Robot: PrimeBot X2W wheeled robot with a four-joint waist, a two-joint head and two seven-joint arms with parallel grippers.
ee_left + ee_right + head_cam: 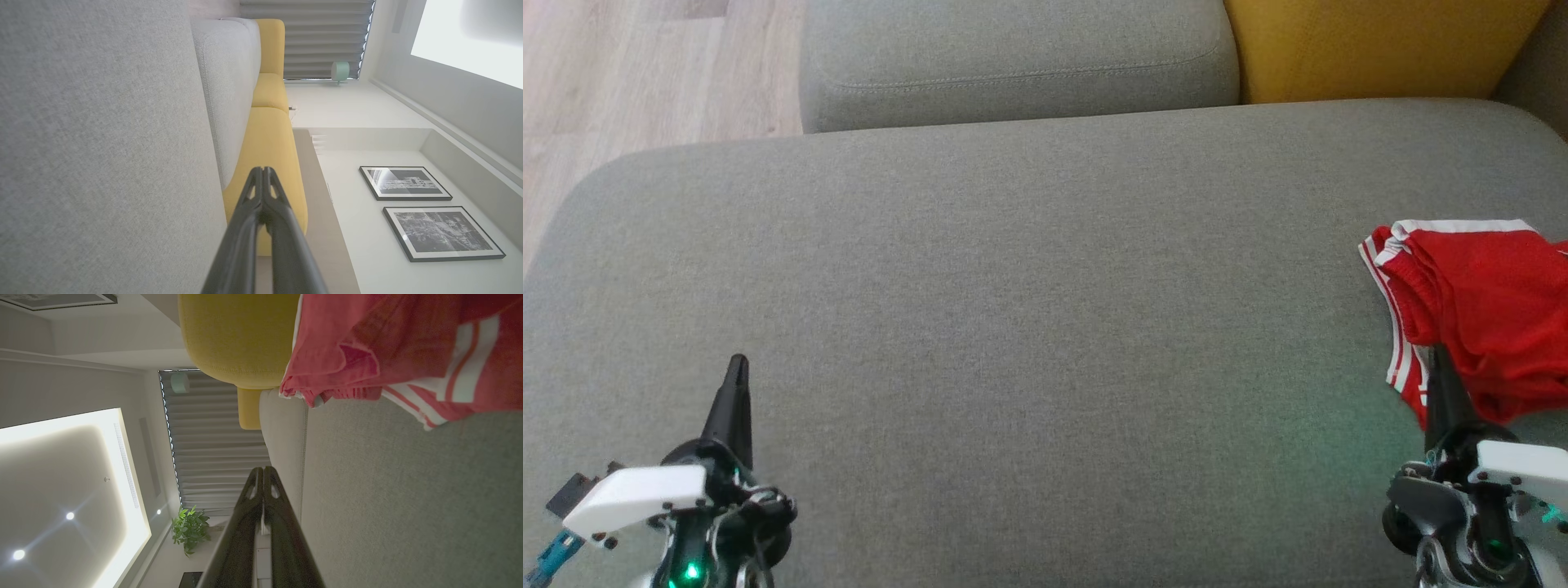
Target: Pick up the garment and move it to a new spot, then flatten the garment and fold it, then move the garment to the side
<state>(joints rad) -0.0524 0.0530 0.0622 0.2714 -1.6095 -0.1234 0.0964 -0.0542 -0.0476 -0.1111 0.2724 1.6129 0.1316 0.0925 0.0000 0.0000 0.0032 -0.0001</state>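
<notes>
Two sets, both clenching shut on nothing. I'm seeing the left fingers [732,404] pointing across the bare grey sofa cushion [1029,269], w/ the garment well off to their right. The red garment [1490,306], white-striped, is lying folded on the cushion just ahead & to the right of the right fingers [1444,400], not gripped. A yellow cushion [1380,45] is sitting farther ahead of them.
</notes>
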